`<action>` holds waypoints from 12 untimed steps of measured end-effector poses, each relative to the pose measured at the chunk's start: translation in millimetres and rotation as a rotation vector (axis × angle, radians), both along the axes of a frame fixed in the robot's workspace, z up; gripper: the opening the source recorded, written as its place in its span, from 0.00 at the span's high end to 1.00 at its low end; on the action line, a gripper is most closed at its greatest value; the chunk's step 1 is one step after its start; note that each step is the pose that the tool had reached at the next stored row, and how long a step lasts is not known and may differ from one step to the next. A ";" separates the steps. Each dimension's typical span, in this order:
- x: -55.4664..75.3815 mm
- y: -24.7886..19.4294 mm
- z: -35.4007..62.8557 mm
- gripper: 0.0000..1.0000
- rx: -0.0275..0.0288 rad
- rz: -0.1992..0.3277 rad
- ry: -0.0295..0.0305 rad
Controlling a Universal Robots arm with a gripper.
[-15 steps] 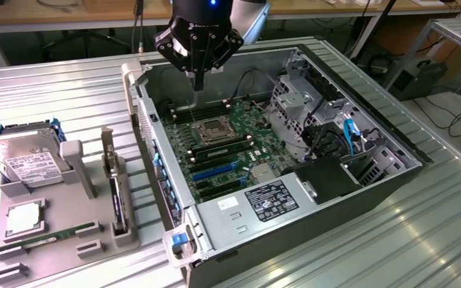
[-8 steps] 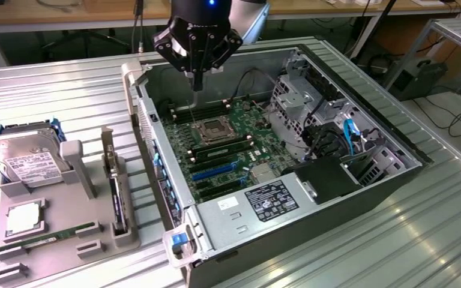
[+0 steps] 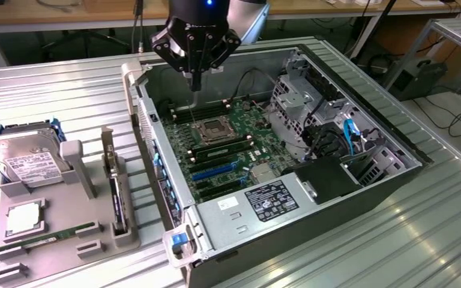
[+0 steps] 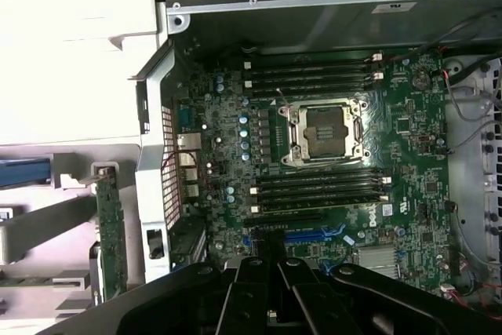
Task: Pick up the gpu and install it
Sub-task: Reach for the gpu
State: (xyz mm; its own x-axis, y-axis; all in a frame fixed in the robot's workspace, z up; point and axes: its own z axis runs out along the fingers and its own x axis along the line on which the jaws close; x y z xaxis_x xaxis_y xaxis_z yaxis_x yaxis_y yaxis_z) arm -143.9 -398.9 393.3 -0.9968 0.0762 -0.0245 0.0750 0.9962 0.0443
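The gpu (image 3: 117,187) stands on edge in a slot of the grey holder (image 3: 70,207), to the exterior view's left of the open computer case (image 3: 374,180). Its silver end bracket points toward the back. In the wrist view the gpu (image 4: 110,233) shows as a thin card with a green board edge beside the case wall. My gripper (image 3: 194,84) hangs shut and holds nothing. It is over the motherboard (image 3: 239,126), just in front of the bare CPU socket (image 3: 214,129), well apart from the gpu. Its black fingers (image 4: 255,292) meet above the RAM slots.
The grey holder also carries a silver hard drive (image 3: 26,161), a CPU (image 3: 24,219) and a green RAM stick (image 3: 46,237). Drive cages and cables (image 3: 326,120) take up the case's right part. The case's tall side wall (image 3: 146,138) separates the holder from the motherboard.
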 end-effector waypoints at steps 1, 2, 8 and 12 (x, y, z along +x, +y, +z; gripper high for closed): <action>-0.3 0.0 0.0 0.89 0.0000 0.000 0.0000; -0.6 0.0 0.0 0.89 0.0000 0.000 0.0000; -3.1 0.0 0.0 0.89 0.0000 0.000 0.0000; -5.3 0.0 0.0 0.89 0.0000 0.000 0.0000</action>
